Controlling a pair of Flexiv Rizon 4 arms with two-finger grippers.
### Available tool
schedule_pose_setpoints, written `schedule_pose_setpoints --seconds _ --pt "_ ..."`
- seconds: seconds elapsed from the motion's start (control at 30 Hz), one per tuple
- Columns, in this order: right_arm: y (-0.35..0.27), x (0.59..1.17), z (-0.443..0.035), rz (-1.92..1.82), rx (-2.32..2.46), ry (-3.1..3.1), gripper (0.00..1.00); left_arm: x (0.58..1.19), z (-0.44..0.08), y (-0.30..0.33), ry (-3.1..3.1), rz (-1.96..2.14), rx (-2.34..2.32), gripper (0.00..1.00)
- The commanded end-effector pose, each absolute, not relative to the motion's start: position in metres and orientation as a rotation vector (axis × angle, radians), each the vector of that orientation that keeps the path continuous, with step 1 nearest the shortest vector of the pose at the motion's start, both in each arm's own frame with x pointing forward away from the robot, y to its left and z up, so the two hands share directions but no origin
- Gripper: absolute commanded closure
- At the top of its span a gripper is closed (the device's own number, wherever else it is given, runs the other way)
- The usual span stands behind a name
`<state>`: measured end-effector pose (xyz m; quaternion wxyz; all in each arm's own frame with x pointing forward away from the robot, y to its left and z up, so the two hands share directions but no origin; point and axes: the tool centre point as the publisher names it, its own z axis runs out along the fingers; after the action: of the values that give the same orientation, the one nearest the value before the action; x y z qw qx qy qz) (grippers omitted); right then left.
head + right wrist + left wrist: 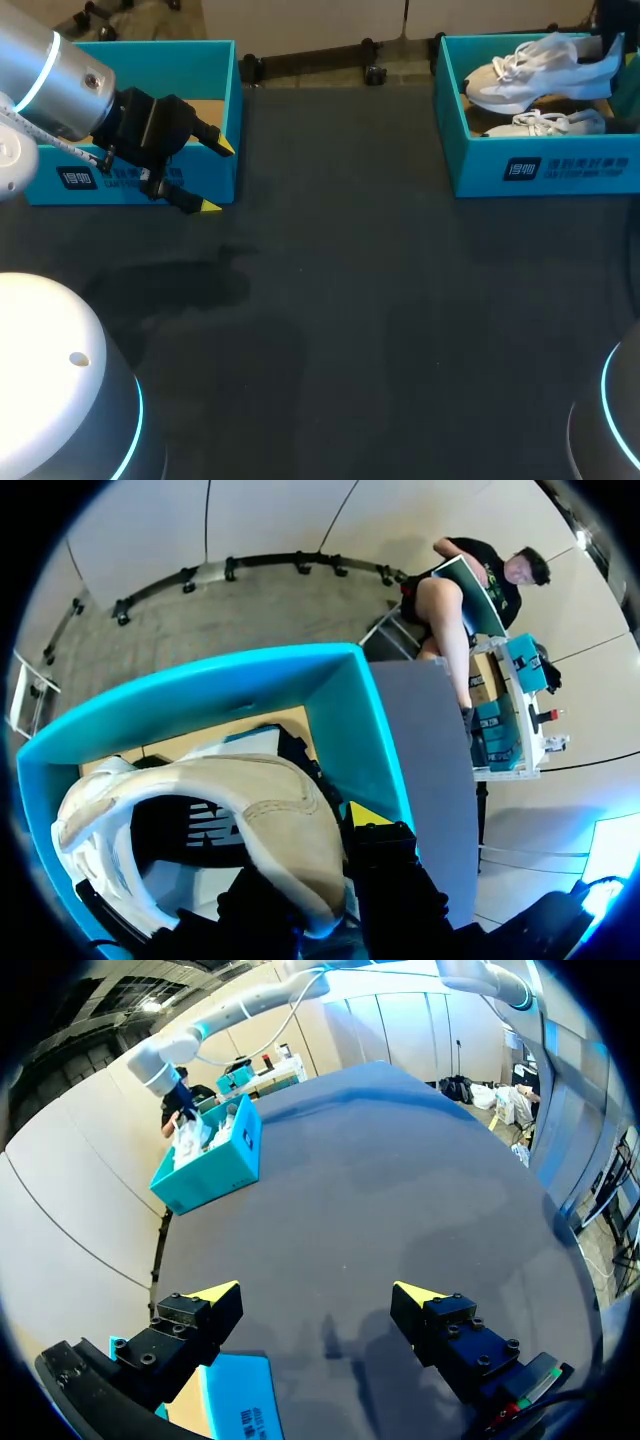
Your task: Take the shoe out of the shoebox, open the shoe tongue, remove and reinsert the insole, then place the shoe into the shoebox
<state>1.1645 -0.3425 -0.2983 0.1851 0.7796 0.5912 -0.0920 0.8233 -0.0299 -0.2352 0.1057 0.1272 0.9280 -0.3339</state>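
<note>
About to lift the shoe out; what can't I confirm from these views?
- Right gripper: right wrist view, the shoe covers one fingertip, so the grasp's depth is unconfirmed.
- Insole: same view, the shoe hides its toe end.
- Second shoe: head view, the right shoebox wall hides its lower part.
- Left shoebox interior: head view, left arm blocks most.

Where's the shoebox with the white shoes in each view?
Head view: shoebox at upper right, on the table's far right side.
Left wrist view: shoebox far across the table, ahead of the open left hand.
Right wrist view: close up, its teal wall fills the near view.
Shared landmark: the white shoe inside it.
</note>
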Motion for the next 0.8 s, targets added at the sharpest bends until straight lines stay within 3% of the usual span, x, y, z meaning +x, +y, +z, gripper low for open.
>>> schedule_pose_setpoints --seconds 0.03,0.8 --pt "-0.344 1.174 -0.308 -0.265 2.205 1.66 1.0 0.823 -0.235 -0.03 2.735 -0.979 0.375 0.0" --pt "-0.352 1.163 -0.348 -0.292 2.23 1.648 1.0 0.823 -0.235 -0.03 2.735 -0.979 0.375 0.0"
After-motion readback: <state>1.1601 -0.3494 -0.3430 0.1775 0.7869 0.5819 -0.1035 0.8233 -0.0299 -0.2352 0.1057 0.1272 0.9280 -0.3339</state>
